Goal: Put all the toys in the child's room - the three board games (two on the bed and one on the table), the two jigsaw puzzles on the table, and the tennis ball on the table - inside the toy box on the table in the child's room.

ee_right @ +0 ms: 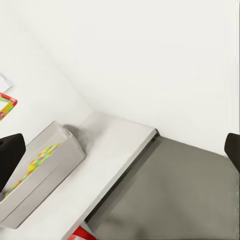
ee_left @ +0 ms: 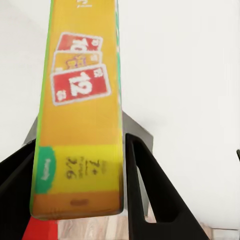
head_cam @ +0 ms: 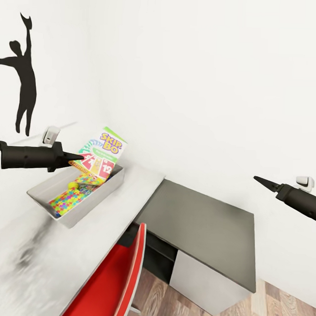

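SKIP BO board game [head_cam: 101, 155]: tilted, standing over the far end of the toy box [head_cam: 47, 189], at left-centre of the head view. Its lower edge dips toward the box interior; the upper part leans up toward the white wall. Whether the lower edge touches anything inside cannot be told.

Left gripper [head_cam: 78, 157]: comes in from the left edge of the head frame, tip at the lower left corner of the game. Left wrist view confirms the hold: the yellow box [ee_left: 82, 115] with its red number cards fills the centre, one black finger [ee_left: 145, 195] pressed against its side at lower right, the other finger at lower left. Clamped on the game.

Inside the toy box: tennis ball [head_cam: 73, 186] near the middle, multicoloured jigsaw puzzles [head_cam: 69, 201] beneath and in front of it, toward the near end. The right wrist view shows the same bin [ee_right: 40, 180] at lower left with coloured pieces inside.

The box sits on the white stretch of the table [head_cam: 124, 198], close to the wall corner. The dark grey top [head_cam: 205, 228] lies to the right of it, at centre right.

Right gripper [head_cam: 263, 181]: at the right edge of the head view, above the dark grey top, well apart from the box. Fingers read as one closed point there; in its wrist view the tips sit at opposite edges. State cannot be told.

Red chair [head_cam: 122, 275] at bottom centre, tucked against the table. Black athlete silhouette [head_cam: 22, 76] on the wall, upper left. Wood-plank floor [head_cam: 280, 308] at lower right.
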Controlling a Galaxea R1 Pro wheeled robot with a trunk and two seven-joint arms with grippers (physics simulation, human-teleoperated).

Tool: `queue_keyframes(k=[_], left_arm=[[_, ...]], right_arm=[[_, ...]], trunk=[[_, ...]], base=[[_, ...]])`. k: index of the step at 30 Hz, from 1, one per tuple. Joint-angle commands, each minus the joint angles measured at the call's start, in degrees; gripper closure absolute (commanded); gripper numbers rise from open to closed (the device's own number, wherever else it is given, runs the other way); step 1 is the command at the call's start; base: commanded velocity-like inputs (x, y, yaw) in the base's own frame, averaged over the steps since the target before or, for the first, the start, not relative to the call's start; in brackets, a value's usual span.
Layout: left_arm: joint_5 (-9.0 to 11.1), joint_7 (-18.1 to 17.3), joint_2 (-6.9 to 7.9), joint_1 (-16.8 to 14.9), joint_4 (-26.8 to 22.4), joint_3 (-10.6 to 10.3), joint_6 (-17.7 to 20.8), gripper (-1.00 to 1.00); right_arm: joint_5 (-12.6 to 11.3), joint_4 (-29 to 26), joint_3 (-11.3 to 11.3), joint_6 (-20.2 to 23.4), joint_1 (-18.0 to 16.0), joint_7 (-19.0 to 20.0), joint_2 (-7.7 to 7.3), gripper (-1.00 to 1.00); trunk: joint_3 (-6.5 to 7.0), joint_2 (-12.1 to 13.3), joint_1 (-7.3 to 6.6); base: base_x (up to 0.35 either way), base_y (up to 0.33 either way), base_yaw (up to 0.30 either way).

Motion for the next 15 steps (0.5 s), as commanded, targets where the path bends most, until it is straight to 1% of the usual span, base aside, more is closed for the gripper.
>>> queue_keyframes(k=[1,11,13,15], left_arm=[[0.8,0.6,0.05,-0.1,0.0,0.0,-0.1,1.0],[0.8,0.6,0.32,-0.1,-0.1,0.0,-0.1,1.0],[0.8,0.6,0.33,-0.1,-0.1,0.0,-0.1,1.0],[0.8,0.6,0.33,-0.1,-0.1,-0.1,-0.1,1.0]], right_arm=[[0.2,0.0,0.0,0.2,-0.1,0.3,0.01,-1.0],[0.2,0.0,0.0,0.2,-0.1,0.3,0.01,-1.0],[0.2,0.0,0.0,0.2,-0.1,0.3,0.01,-1.0],[0.2,0.0,0.0,0.2,0.0,0.4,0.01,-1.0]], trunk=[[-0.05,-0.1,0.04],[0.66,-0.1,0.04],[0.8,-0.1,0.04],[0.94,-0.1,0.04]], base=[[0.001,0.002,-0.222],[0.001,0.0,-0.222],[0.073,-0.043,-0.222],[0.178,-0.137,-0.222]])
